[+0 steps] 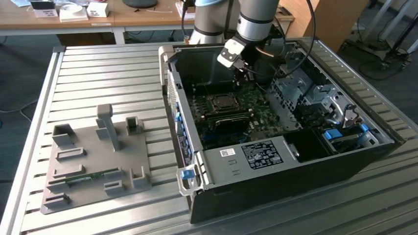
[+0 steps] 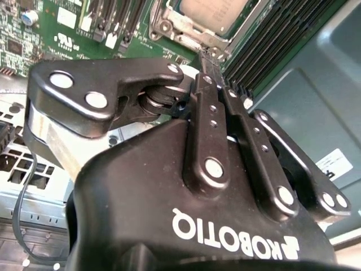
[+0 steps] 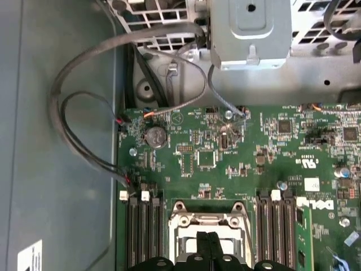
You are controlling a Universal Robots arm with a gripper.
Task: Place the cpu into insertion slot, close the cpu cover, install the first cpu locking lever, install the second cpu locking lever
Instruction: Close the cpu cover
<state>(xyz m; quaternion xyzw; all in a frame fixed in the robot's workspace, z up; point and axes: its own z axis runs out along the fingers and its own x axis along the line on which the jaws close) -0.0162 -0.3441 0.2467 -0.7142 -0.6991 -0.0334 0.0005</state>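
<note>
So the cpu [image 2: 217, 10] is already sitting in its socket on the green motherboard [image 3: 225, 158], inside the open computer case [image 1: 281, 191] on the slatted table [image 1: 98, 78]. In the second wrist view its silvery top shows through the window of the cpu cover [image 2: 189, 35], and the cover looks folded down flat around it. Whether either locking lever is hooked is honestly too hard to tell.

The gripper [image 2: 211, 62] hangs right above the socket with its fingers clenched together and nothing between them. In the first wrist view the tips point down over the cover's window, close to it, but contact can't be confirmed.

Handling-wise, going by looks: the chip is probably light and stiff, with a smooth metal lid that would be slippery if pinched from above. Its underside and the socket contacts are the fragile part, so opposite side edges seem the right place to hold it, kept level. The cover looks like thin, springy sheet metal, so any pressing is likely safer on the frame's rim away from the hinge, not on the chip.
</note>
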